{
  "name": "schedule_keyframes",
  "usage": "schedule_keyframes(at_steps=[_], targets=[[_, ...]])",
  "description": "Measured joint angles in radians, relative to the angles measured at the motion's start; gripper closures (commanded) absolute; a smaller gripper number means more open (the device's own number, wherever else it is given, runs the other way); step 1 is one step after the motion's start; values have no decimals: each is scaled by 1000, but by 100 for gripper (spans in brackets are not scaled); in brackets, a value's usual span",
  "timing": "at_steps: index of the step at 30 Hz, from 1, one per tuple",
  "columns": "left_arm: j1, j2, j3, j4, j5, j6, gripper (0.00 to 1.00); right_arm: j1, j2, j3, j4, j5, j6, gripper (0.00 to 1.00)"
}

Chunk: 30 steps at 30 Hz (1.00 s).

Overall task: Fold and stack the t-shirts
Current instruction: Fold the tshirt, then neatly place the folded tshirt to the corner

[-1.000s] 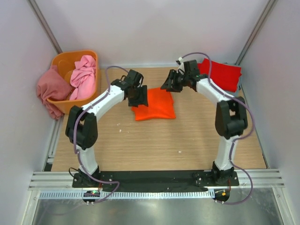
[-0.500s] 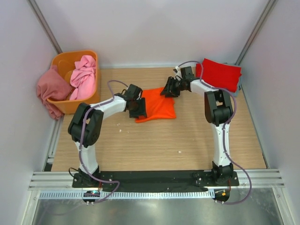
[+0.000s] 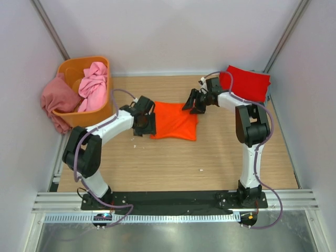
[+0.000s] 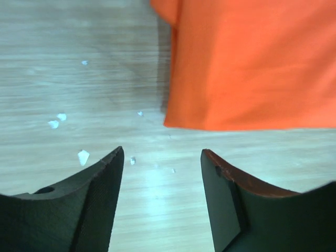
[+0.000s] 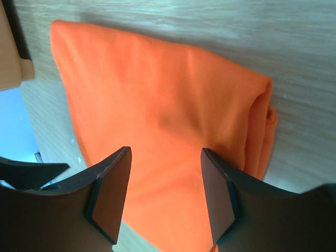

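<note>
Folded orange t-shirt (image 3: pixel 174 121); left gripper (image 3: pixel 145 122), jaws parted and empty, just beside its left edge; right gripper (image 3: pixel 192 102), likewise parted, at its far-right corner.

Bright, even light throughout, a soft shadow edging the orange t-shirt (image 4: pixel 252 63), both wrist views slightly blurred

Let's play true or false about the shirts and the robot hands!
1. The orange t-shirt lies folded on the table. True.
2. The left gripper is holding the orange t-shirt. False: its jaws are open and empty, beside the shirt's edge.
3. A light pink t-shirt sits in the orange tub. True.
4. The red t-shirt is in the orange tub. False: it lies folded at the table's far right corner.
5. The right gripper is open over the orange t-shirt. True.
</note>
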Motion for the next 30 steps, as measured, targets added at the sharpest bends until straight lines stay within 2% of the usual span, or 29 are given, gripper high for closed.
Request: schedule_keyframes(at_steps=[4,8,13,19,24,30], targets=[[0,-37,198,-130,-31,45,36,-1,-87,11,-92,19,-14,33],[0,-166,257,-192,-73,92,36,-9,-232,-1,-148,92,-45,31],[0,-455,116,-212,-109,123,34,-66,-348,-93,-130,113,-65,31],[0,-762,-76,-236,-132,128,32,-121,-236,-166,-109,127,-74,31],[0,-901,-119,-247,-150,128,31,-122,-146,-181,-59,112,-52,31],[0,-1028,-173,-260,-176,116,30,-119,-107,-205,95,51,29,34]])
